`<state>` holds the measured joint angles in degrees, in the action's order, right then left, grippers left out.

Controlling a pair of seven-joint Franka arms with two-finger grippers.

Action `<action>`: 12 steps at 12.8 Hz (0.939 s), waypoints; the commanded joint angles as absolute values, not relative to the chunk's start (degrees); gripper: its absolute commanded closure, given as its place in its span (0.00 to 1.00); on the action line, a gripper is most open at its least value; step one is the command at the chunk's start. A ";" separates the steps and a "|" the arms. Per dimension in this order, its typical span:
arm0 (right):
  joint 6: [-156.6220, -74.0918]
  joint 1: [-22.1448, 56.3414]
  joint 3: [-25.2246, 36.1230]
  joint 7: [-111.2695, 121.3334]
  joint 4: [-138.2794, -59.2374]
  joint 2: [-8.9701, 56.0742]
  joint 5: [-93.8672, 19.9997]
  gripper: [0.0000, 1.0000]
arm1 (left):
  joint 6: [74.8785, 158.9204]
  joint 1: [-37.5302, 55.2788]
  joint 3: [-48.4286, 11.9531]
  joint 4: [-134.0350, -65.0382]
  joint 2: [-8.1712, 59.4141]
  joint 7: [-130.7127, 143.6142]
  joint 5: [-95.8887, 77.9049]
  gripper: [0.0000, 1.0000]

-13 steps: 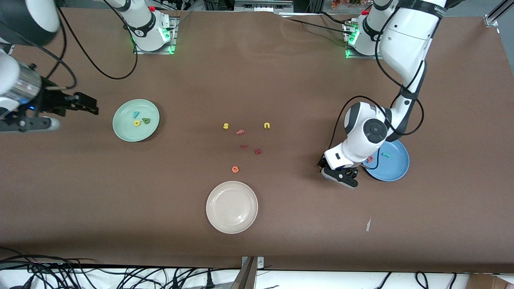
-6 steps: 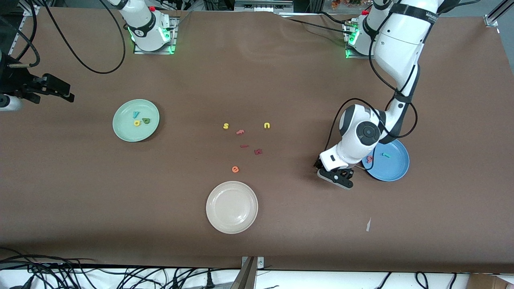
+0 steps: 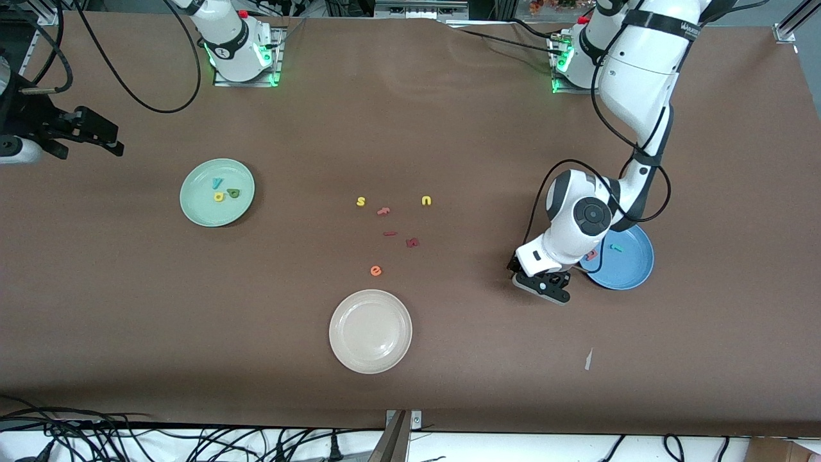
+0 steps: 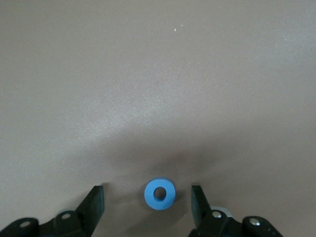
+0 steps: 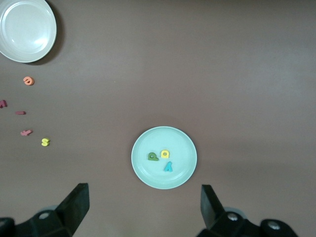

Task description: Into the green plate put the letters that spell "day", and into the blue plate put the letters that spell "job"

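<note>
Since a moment ago the right hand (image 3: pixel 96 131) has drifted slightly at the desk's edge, fingers spread, waiting. Only the left wrist view shows the blue "o" (image 4: pixel 159 194) on the desk between the left hand's (image 3: pixel 545 285) spread fingers, beside the blue plate (image 3: pixel 632 273) at its nine o'clock.

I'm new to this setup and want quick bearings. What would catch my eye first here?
The left gripper sits low on the table just beside the blue plate, open fingers straddling a blue ring "o" lying flat. The green plate, toward the right arm's end, holds three letters, where the right gripper waits open. Loose letters lie mid-table, a cream plate nearer the camera.
</note>
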<state>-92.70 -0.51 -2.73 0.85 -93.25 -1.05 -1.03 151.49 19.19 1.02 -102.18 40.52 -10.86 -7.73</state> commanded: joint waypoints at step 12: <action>-96.68 2.02 3.25 -1.05 -98.35 -3.51 -1.49 0.00 | 150.04 19.96 1.76 -101.77 39.13 -11.69 -8.35 0.94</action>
